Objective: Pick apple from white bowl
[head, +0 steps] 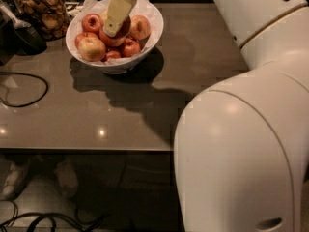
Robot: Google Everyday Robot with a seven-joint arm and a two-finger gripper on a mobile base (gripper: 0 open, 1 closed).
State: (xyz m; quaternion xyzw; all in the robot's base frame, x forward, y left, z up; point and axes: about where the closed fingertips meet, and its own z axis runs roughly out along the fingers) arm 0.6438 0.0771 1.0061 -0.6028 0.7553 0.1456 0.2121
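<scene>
**Gripper hanging low over the fruit in the white bowl**

At the far left a thin black cable (47, 86) is lying in a loop on the grey table (207, 66). Behind it, a dark object (19, 35) is sitting at the table's back edge, with a glass jar (46, 11) of brown snacks standing just beside it.

Right of the jar, the white bowl (116, 64) is standing near the back of the table, lined with crinkled white paper (147, 8) and heaped with red and orange fruit. The gripper (114, 29) is reaching down over the bowl from above, its pale yellowish end hanging over the pile. It is covering part of the apple (124, 28), a dark red one. Whether the gripper is clasping that apple or only lying against it cannot be told from this view. A yellow-blushed apple (91, 48) is resting at the bowl's front left, and an orange one (140, 27) is lying against the right side.

The bowl and arm are casting a dark shadow (145, 95) across the tabletop. On the right, the robot's bulky white arm (251, 144) is filling the foreground.
</scene>
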